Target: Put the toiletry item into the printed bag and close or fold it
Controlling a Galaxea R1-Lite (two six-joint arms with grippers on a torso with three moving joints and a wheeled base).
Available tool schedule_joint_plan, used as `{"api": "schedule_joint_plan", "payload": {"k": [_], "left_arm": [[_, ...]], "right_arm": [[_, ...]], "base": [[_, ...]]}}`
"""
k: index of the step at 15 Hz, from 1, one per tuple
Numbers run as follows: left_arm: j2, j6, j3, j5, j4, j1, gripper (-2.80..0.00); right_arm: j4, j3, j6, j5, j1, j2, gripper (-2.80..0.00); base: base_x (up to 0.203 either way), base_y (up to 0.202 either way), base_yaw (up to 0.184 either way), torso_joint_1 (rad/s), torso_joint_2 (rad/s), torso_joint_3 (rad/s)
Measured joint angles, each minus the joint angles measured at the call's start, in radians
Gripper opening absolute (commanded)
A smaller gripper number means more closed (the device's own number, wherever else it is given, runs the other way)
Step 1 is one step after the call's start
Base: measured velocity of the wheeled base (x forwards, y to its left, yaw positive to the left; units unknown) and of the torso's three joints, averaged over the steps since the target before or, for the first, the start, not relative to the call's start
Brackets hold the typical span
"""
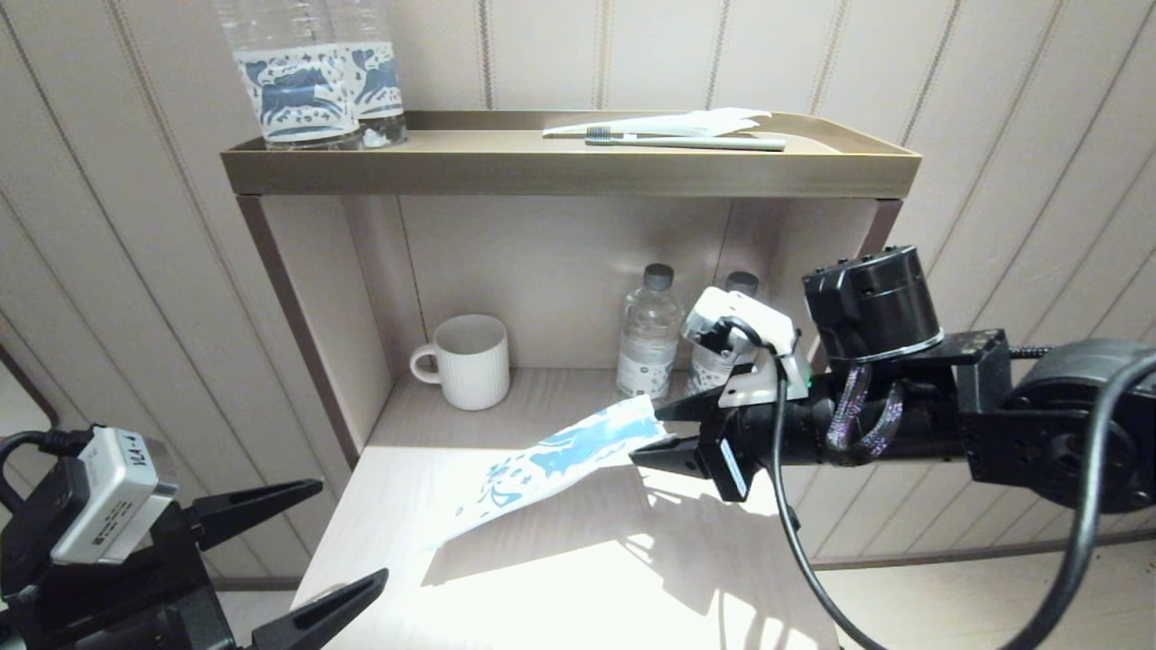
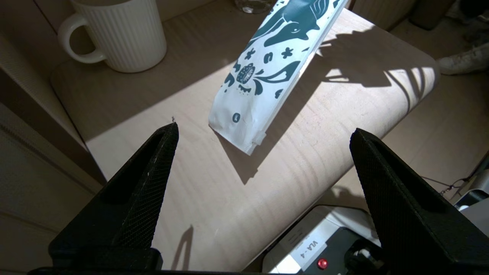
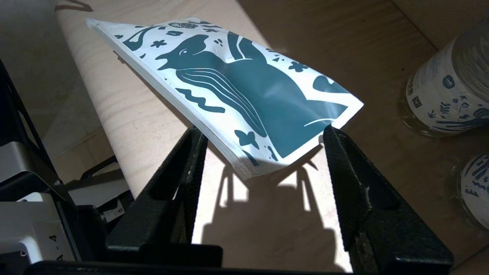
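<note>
The printed bag (image 1: 551, 460) (image 2: 267, 68) (image 3: 237, 84), white with teal whale and flower prints, slants over the pale wooden table (image 1: 578, 578). Its left end touches the wood and its right end is raised. My right gripper (image 1: 646, 436) (image 3: 263, 131) is open at that raised end. The bag's end edge lies across the gap between the fingertips (image 3: 198, 133), and one corner touches a tip. My left gripper (image 1: 352, 530) (image 2: 264, 128) is open and empty at the table's front left, short of the bag's lower end. The toiletry item is on the top shelf tray.
A white ribbed mug (image 1: 470, 361) (image 2: 118, 34) and two small water bottles (image 1: 648, 334) (image 3: 447, 91) stand at the back of the table. The top shelf tray (image 1: 569, 171) carries two large bottles (image 1: 316, 81), a pale-handled toothbrush (image 1: 695, 142) and a white wrapper (image 1: 686, 123).
</note>
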Motion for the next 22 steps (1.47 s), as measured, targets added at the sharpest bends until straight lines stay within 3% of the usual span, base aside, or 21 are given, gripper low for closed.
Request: {"api": "schedule_joint_plan", "payload": {"k": [6,7,11,14,17,19,22], "left_arm": [[-0.003,0.001,0.005,-0.003,0.001,0.0,0.0],[-0.004,0.001,0.005,0.002,0.0,0.0,-2.8],[-0.046,-0.007,0.007,0.068,0.016,0.001,-2.8],[-0.201,-0.034,0.019,0.146,0.141,0.002,-2.8],[-0.455,-0.077,-0.091,0.199,0.482,0.005,-2.8],[-0.591,-0.171,-0.245,0.278,0.796,0.04,-2.8],[-0.719,-0.288,-0.316,0.406,1.118,0.232,-2.8]], "right_arm": [[-0.001,0.029,-0.023,0.0,-0.01,-0.044,0.0],[-0.001,0.038,-0.021,-0.001,-0.012,-0.054,-2.8],[0.008,0.093,-0.018,-0.001,-0.041,-0.129,-2.8],[0.079,0.155,-0.005,0.03,-0.117,-0.244,-2.8],[0.249,0.193,0.048,0.116,-0.228,-0.41,-2.8],[0.41,0.204,0.08,0.135,-0.289,-0.543,-2.8],[0.656,0.214,0.094,0.122,-0.364,-0.766,-2.8]], "base": [[0.0,0.0,0.0,0.0,0.0,0.0],[0.0,0.0,0.0,0.0,0.0,0.0],[0.0,0.0,0.0,0.0,0.0,0.0],[0.0,0.0,0.0,0.0,0.0,0.0],[0.0,0.0,0.0,0.0,0.0,0.0],[0.0,0.0,0.0,0.0,0.0,0.0],[0.0,0.0,0.0,0.0,0.0,0.0]]}}
